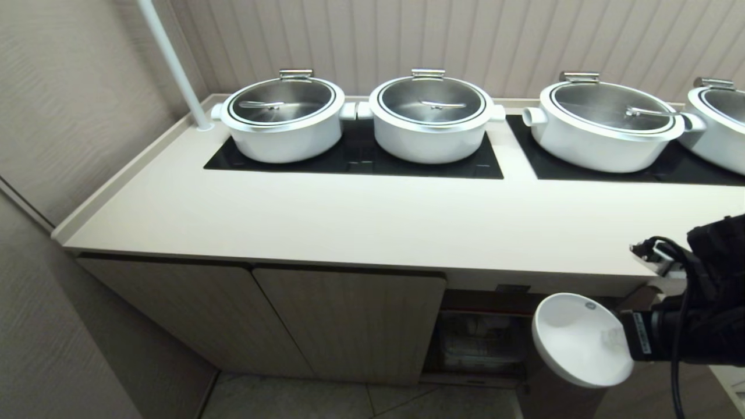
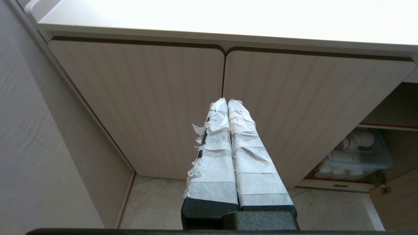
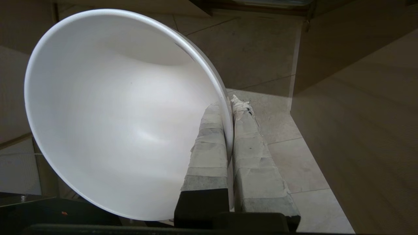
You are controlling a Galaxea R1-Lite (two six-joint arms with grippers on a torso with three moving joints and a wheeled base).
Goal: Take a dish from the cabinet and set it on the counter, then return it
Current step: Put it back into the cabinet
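Right gripper (image 3: 230, 107) jaws clamped on the dish (image 1: 576, 340) rim, bowl tipped sideways, mouth facing left, below the counter (image 1: 361, 218) edge.

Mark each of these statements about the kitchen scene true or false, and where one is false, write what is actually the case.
1. The right gripper pinches the rim of the white bowl. True.
2. The bowl rests on the counter. False: it is held in the air below the counter's edge, in front of the open cabinet.
3. Four white pots are in view on the black hob panels. True.
4. The left gripper holds a paper cup. False: its fingers are shut on nothing, facing closed cabinet doors.
5. All the pots are uncovered. False: each carries a steel lid.
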